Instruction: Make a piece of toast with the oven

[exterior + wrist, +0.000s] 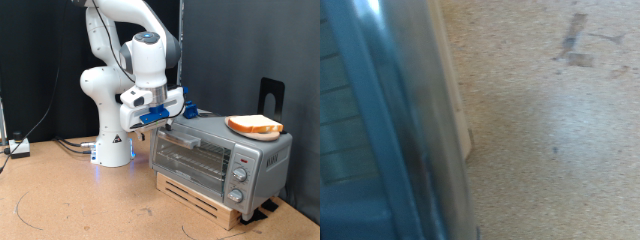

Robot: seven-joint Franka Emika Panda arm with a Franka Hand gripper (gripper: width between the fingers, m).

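The silver-grey oven (246, 158) stands at the exterior view's right, its glass door (190, 156) facing the front. The piece of toast (254, 124) lies flat on the oven's roof, pale with a brown crust. My gripper (167, 119) hangs at the top corner of the door on the exterior view's left, close to or touching the oven; its fingers are hard to make out there. The wrist view is blurred and shows the oven's edge (415, 130) beside the speckled tabletop (555, 140), with no fingers in sight.
A wooden pallet (205, 197) holds the oven up off the brown table (80, 205). Behind the oven rises a black stand (272, 95). The arm's white base (113, 150) and cables with a small box (19, 148) sit at the exterior view's left.
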